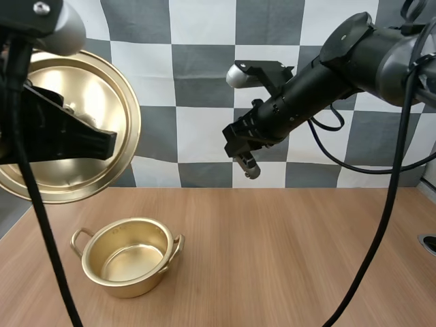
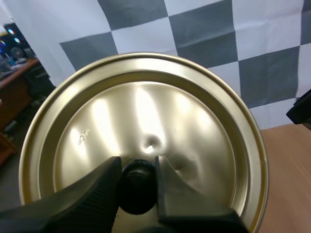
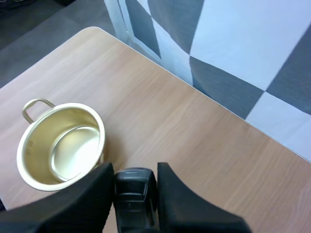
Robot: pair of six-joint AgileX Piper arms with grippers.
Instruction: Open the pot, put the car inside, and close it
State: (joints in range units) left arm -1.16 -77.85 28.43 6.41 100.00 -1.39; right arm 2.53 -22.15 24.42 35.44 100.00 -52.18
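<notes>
In the high view, the round golden metal lid [image 1: 92,78] hangs in the air at the far left, well above the table, tilted on edge. My left gripper [image 1: 75,128] lies across its face. The open golden metal pot with two loop handles [image 1: 129,281] stands on the light wooden table [image 1: 293,259] at the near left, and its inside is bare. My right gripper [image 1: 243,155] hangs over the middle of the table, well above it and to the right of the pot. A small dark grey toy car [image 1: 251,168] is at its tips.

In the left wrist view, the left gripper [image 2: 138,178] has its two black fingers [image 2: 97,194] clamped on the black round knob [image 2: 136,189] at the centre of the lid [image 2: 146,111].

In the right wrist view, the right gripper [image 3: 135,187] pinches the toy car [image 3: 135,194] between its fingers [image 3: 90,199]. The pot [image 3: 34,165] stands on the table [image 3: 194,141] below and off to one side, not directly under the car.
</notes>
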